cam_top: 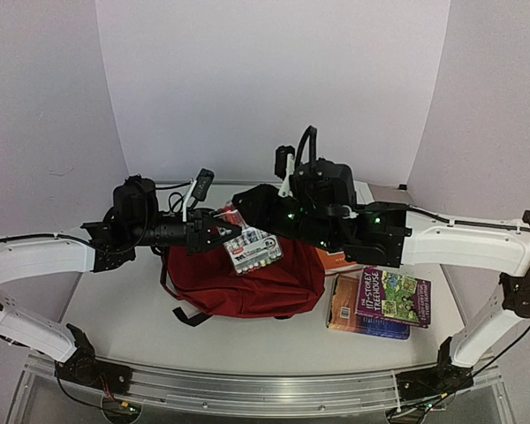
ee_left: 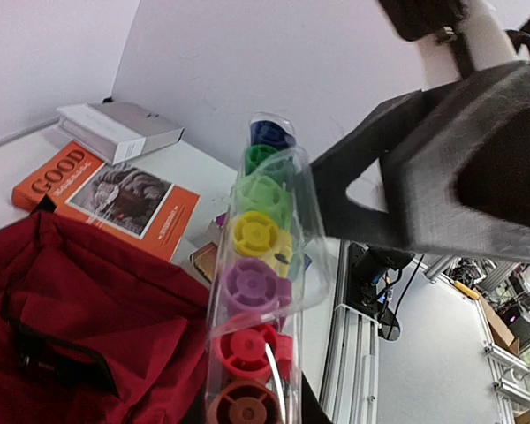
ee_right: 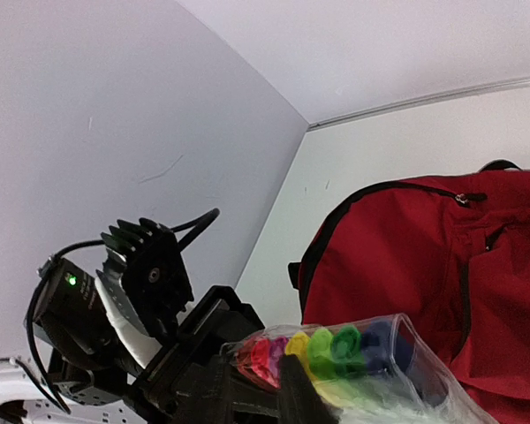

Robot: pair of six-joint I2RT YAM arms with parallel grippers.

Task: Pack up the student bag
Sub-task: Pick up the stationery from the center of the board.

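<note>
The student bag (cam_top: 247,291) lies flat on the white table (cam_top: 115,309) — directly beneath both grippers, which meet in the air over its far edge without touching the fabric. The left gripper (cam_top: 216,231) is clamped on one end of a clear plastic pack (cam_top: 254,252) showing a row of coloured round caps. The right gripper (cam_top: 252,216) has a finger against the pack's side — whether it grips or stands loose cannot be told. Books (cam_top: 380,305) lie beside the bag.
</note>
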